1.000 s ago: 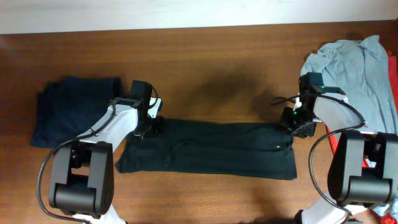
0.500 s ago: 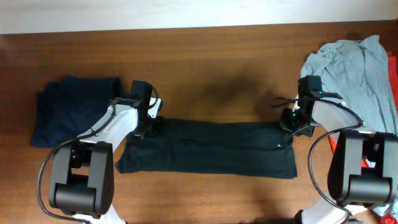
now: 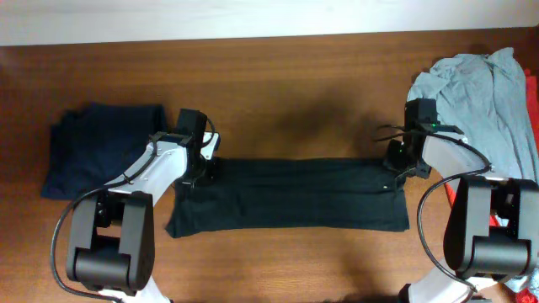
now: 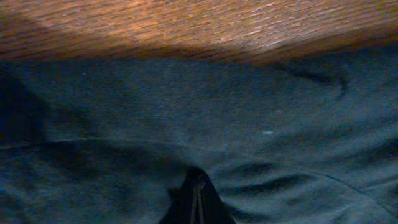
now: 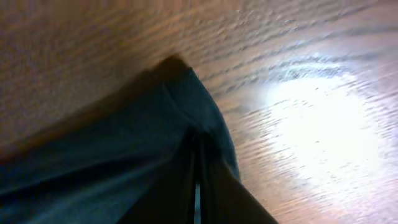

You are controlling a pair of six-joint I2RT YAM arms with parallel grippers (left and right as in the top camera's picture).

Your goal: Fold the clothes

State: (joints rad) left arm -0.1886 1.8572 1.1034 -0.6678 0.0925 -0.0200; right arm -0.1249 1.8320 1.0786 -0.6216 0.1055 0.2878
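Black T-shirt (image 3: 290,194) lay as a long folded band across mid tabletop (image 3: 295,93), stretched between the arms. Left claw (image 3: 202,171) clenched on its far left corner, right claw (image 3: 401,165) clenched on far right corner. Soft, light, limp cotton; likely to sag, so best pinched at corners through all layers.

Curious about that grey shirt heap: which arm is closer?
Right. The right arm grips the black T-shirt beside the grey shirt; the left arm holds its far end, by the navy garment.
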